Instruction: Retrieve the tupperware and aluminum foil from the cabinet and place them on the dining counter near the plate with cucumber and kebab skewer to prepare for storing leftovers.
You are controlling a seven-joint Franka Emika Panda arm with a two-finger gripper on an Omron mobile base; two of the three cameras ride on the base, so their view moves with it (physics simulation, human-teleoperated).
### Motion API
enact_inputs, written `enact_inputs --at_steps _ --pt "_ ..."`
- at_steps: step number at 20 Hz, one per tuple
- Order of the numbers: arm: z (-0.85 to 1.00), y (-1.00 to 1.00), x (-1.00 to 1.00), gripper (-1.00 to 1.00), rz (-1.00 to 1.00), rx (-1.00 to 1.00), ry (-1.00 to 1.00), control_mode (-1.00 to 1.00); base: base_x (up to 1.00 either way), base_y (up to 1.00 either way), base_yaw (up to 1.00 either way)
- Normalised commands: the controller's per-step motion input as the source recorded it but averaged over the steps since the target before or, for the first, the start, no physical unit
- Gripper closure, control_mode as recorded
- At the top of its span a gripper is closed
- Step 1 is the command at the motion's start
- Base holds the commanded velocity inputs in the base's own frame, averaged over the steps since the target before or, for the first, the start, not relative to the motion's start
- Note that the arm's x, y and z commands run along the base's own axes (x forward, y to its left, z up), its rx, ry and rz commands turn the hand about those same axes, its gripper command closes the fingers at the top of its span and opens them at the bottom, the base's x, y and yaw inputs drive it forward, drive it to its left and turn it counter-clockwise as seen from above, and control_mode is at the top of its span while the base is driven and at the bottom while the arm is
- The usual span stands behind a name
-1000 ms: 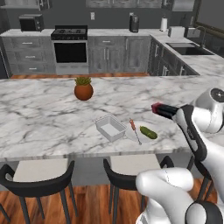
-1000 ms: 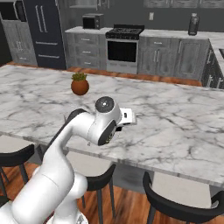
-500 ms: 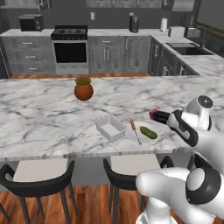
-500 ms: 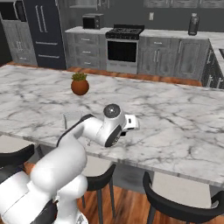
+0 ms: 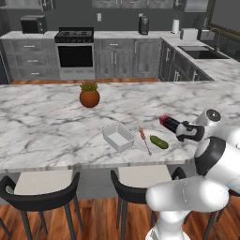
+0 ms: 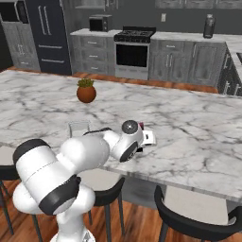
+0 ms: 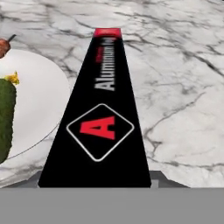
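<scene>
A: Item one, the end effector [image 5: 180, 130]. What is it doing?

B: It is clamping its jaws on the aluminum foil [image 7: 99, 118], gripping the near end of the long black box. The box is projecting straight out ahead of the end effector, and its far red end is pointing away over the table [image 5: 42, 122]. In the hand view the box is lying low over the marble, but I cannot tell whether it is touching the top.

A: Item two, the plate [image 7: 39, 100]?

B: It is sitting just beside the foil, on the left in the hand view. It is carrying the cucumber [image 7: 5, 118] and one tip of the kebab skewer [image 7: 3, 44] at the upper left. In the left base view the skewer [image 5: 144, 139] is lying across the plate's far side from the end effector.

A: Item three, the tupperware [image 5: 118, 137]?

B: It is resting on the table beyond the plate, on the side away from the end effector, close to the plate's edge. So that half of the job appears finished.

A: Why is the foil being held parallel to the plate like that?

B: My judgement: the arm is lining it up alongside the plate, so that it lands near the leftovers without knocking them. Release looks like the remaining step.

A: Other stock?

B: A potted plant [image 5: 89, 95], well beyond the tupperware.
</scene>
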Motion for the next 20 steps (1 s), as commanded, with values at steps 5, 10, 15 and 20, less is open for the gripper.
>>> enact_inputs --at_steps 5,10,15,20 --pt "-0.29 -0.1 0.35 -1.0 0.01 0.0 0.08 -1.0 0.0 0.0 0.0" --pt "0.15 -0.09 0.04 -1.0 0.03 0.02 0.03 -1.0 0.0 0.0 0.0" --pt "0.67 -0.02 -0.08 -1.0 0.05 0.01 0.0 -1.0 0.0 0.0 0.0" --pt "0.96 0.0 -0.39 -1.0 0.06 0.0 0.0 -1.0 0.0 0.0 0.0"
